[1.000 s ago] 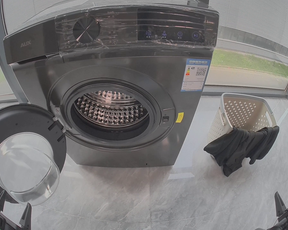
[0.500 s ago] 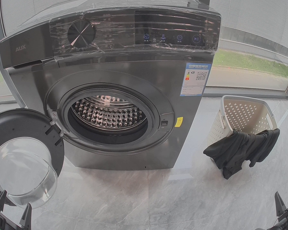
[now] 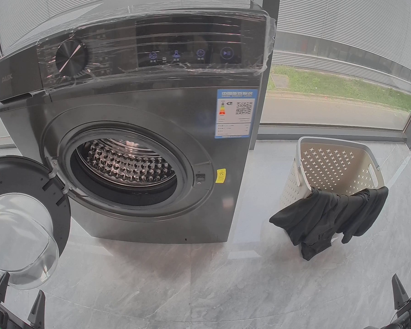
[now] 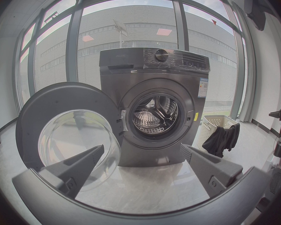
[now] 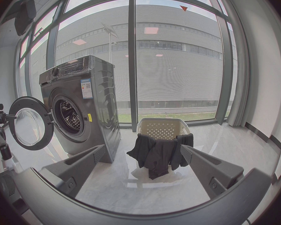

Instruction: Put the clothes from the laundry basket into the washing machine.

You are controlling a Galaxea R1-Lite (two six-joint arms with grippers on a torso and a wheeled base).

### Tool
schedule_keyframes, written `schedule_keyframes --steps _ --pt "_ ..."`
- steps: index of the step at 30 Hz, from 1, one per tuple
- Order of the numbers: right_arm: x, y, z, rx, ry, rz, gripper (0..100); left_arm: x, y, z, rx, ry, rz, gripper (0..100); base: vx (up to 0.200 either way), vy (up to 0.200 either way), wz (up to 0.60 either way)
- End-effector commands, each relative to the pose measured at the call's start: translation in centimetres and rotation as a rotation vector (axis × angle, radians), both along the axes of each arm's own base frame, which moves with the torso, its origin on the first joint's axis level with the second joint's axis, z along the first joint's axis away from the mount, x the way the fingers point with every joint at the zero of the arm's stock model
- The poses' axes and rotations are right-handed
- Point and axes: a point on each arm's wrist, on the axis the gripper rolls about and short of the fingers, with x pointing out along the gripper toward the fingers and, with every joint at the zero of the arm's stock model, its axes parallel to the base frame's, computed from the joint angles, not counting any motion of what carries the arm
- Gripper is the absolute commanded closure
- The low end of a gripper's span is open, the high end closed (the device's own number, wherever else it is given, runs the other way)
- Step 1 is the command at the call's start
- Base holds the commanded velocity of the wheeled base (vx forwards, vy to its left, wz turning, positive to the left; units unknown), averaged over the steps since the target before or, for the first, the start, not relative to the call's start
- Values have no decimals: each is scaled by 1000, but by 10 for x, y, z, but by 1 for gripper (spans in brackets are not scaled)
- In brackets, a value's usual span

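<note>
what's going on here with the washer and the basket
A robot is set to load laundry. The washing machine stands with its door swung open and the drum looks empty. A dark garment hangs over the front rim of the laundry basket. The left gripper and right gripper are held up, jaws open, holding nothing.

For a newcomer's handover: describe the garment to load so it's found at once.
Start at the grey front-loading washing machine. To its right stands a cream laundry basket. The black garment drapes over its near rim, the only dark cloth.
</note>
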Motion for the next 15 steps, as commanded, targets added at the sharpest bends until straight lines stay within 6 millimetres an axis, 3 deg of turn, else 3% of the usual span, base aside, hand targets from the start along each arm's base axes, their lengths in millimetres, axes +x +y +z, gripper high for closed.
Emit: schedule_keyframes --steps 1,7,15 --pt "0 0 -5 -1 3 1 0 0 0 -5 1 -2 -1 0 0 -200 0" --pt "0 0 -5 -1 3 1 0 0 0 -5 1 -2 -1 0 0 -200 0" --pt "0 0 -5 0 3 1 0 0 0 -5 1 -2 -1 0 0 0 0"
